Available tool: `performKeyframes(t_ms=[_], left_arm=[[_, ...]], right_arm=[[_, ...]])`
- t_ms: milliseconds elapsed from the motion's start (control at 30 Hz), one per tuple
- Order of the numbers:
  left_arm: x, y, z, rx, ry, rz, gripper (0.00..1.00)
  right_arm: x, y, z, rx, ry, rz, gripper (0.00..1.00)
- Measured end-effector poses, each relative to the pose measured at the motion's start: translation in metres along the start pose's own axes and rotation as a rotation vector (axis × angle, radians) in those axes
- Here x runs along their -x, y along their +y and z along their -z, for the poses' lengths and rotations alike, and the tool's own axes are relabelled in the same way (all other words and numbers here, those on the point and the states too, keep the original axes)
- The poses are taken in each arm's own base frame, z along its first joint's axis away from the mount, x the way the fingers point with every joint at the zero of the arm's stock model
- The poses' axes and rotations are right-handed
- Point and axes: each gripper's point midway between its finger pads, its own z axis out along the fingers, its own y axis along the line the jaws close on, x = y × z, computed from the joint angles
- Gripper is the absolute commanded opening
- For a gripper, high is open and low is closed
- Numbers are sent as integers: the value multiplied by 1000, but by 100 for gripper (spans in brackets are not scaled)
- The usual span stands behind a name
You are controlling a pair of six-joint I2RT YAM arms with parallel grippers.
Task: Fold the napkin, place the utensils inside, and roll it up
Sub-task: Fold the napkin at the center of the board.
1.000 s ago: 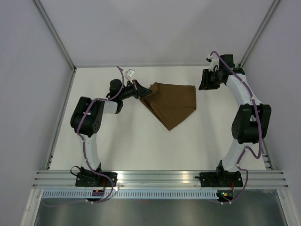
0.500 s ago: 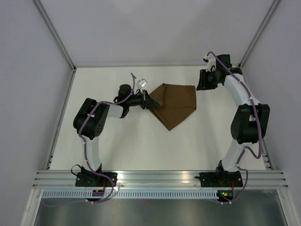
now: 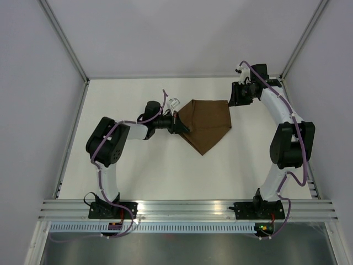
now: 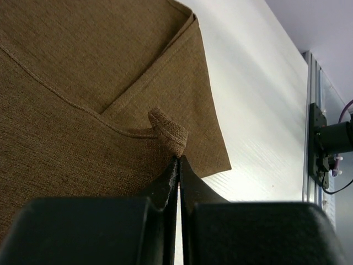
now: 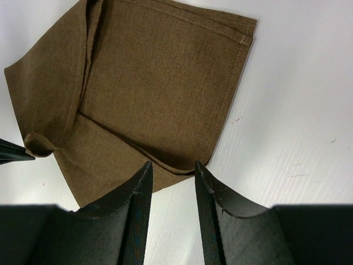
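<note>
The brown napkin [image 3: 207, 124] lies partly folded on the white table, back of centre. My left gripper [image 3: 180, 123] is at its left edge, shut on a small pinched corner of the cloth [image 4: 168, 134], which it holds over the lower layer; the jaws [image 4: 177, 161] meet with only fabric between them. My right gripper [image 3: 235, 98] hovers open just off the napkin's far right corner. In the right wrist view its fingertips [image 5: 172, 165] frame a rounded fold edge of the napkin [image 5: 160, 83] without touching it. The utensils are out of view.
A metal rail [image 3: 187, 208] runs along the near edge, where both arm bases are bolted. Grey walls and slanted frame posts [image 3: 66, 44] close in the table [image 3: 165, 165] at the back and sides. The left gripper's tip [image 5: 11, 152] shows in the right wrist view.
My left gripper has travelled right and slightly toward me, carrying the napkin's corner over the cloth. The right gripper has shifted a little left, still open.
</note>
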Motion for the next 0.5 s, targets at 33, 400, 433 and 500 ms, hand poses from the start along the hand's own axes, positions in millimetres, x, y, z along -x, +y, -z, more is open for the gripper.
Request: performKeyframes(t_ms=[33, 400, 433, 500], left_arm=[[-3, 0, -1, 6, 10, -3, 4], [-25, -2, -8, 55, 84, -48, 34], [-26, -2, -9, 57, 87, -51, 35], [-25, -5, -9, 56, 87, -61, 35]], right_arm=[[0, 0, 0, 0, 1, 0, 42], [-2, 6, -5, -2, 11, 16, 42], [-2, 7, -5, 0, 13, 18, 42], [-3, 10, -7, 3, 16, 22, 42]])
